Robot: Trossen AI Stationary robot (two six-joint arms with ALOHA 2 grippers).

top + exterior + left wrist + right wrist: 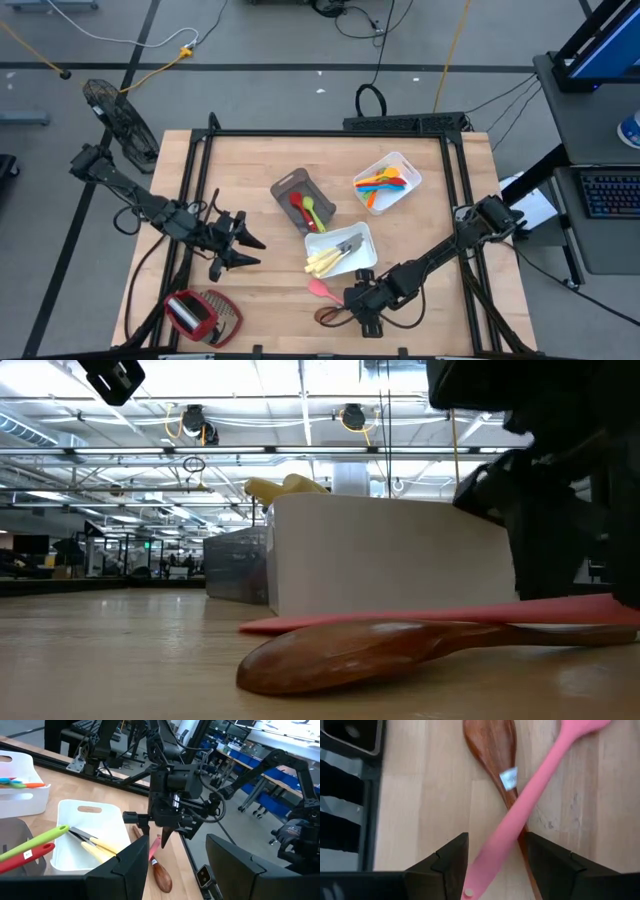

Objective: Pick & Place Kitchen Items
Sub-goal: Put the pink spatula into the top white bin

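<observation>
Near the table's front edge, toward the right, my right tool [362, 300] hovers low with its fingers spread and nothing gripped, straddling the pink spatula's [520, 815] handle where it crosses over the brown wooden spoon [492, 745]. I judge this is the pick step for those last two loose utensils. Next I need to settle lower and close on the pink handle alone, without catching the spoon under it. Just beyond sits the white tray [365, 238] with pale-handled knives, then the grey bin [290, 186] holding a red and a green utensil, and farthest the white tray [409, 165] of coloured cutlery. My left tool [250, 250] waits open near the left edge.
</observation>
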